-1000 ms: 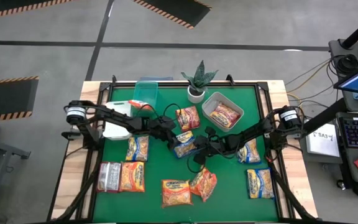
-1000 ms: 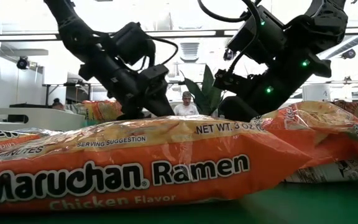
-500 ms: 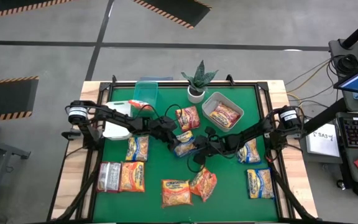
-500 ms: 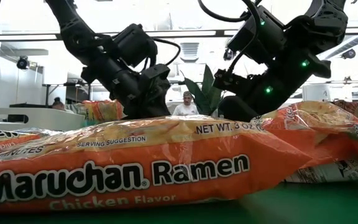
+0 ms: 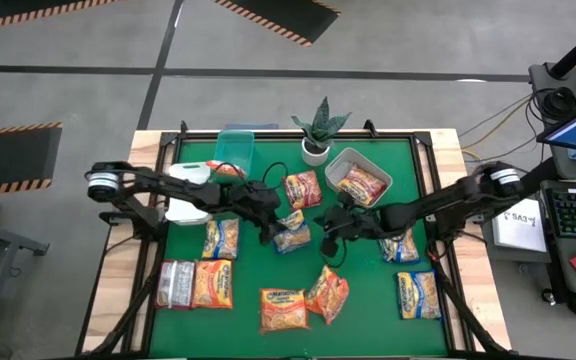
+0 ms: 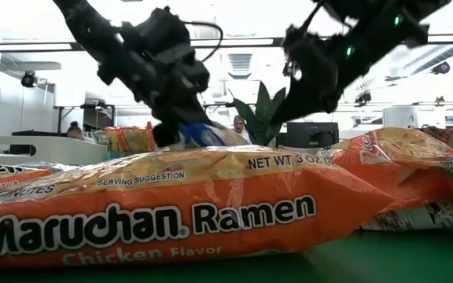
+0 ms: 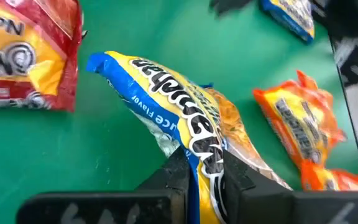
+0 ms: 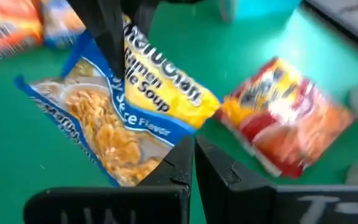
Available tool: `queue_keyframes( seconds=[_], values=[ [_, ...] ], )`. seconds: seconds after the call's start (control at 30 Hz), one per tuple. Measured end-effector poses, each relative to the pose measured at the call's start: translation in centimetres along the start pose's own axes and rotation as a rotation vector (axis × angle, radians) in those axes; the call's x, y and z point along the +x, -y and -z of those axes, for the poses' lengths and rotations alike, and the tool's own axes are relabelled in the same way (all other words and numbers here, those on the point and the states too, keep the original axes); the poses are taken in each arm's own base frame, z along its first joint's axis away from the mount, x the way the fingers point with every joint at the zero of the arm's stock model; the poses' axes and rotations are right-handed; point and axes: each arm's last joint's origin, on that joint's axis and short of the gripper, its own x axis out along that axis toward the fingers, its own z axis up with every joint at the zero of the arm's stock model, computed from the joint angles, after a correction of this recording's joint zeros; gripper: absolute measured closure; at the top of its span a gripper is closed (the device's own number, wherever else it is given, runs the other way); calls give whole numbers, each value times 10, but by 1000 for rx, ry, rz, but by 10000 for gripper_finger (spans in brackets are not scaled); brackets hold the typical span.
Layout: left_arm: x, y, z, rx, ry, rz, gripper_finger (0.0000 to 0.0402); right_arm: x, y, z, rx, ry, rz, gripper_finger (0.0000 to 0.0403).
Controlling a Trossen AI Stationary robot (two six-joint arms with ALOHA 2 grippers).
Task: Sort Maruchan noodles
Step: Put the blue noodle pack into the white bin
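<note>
Grip status: the left gripper was clamped on one edge of a yellow-and-blue packet, its two dark fingers pinching the wrapper between them. In the high view, this gripper was positioned over the middle of the green table, with the held packet just beside it. In the low view, the packet's blue edge hung beneath the left gripper, clear of the orange packet lying in the foreground.

Right gripper: the jaws were together and held nothing. In the high view it was near the table centre, just to the right of the held packet and apart from it. The right wrist view showed the yellow-and-blue packet directly ahead, with a red packet lying on the green surface beyond it.

Packet positions in the high view:
- One red packet lay behind the held packet, near a potted plant.
- One packet lay inside the grey bin at the rear right.
- A clear-teal bin and a white bin stood at the rear left.
- Two yellow-and-blue packets lay along the right side.
- Two orange packets lay at the front centre.
- A silvery-grey packet lay at the front left, touching an orange one.
</note>
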Motion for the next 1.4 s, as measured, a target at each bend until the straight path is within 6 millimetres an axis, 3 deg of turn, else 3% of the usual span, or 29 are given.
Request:
queue_keyframes(
  seconds=[0.2,0.37,0.57,0.73,0.9,1.03,1.27,1.4],
  values=[
    [-47,17,-9,89,15,6,392,-30,8,-23,-48,115,-19,394],
    [-97,32,-12,90,28,-28,392,-43,13,-34,-71,197,34,394],
    [-165,47,-23,18,-42,-343,393,-47,13,-40,-98,242,31,394],
    [-206,51,-29,39,-76,-701,393,-47,12,-42,-125,263,31,394],
    [-224,50,-30,21,-94,-959,394,-47,12,-44,-152,281,34,394],
    [-227,44,-26,-17,-120,-1094,394,-49,12,-49,-192,319,41,394],
    [-216,24,-10,-109,-197,-1258,394,-56,15,-77,-260,390,78,394],
    [-202,11,5,-144,-251,-1308,393,-57,17,-84,-288,398,94,394]
  ],
)
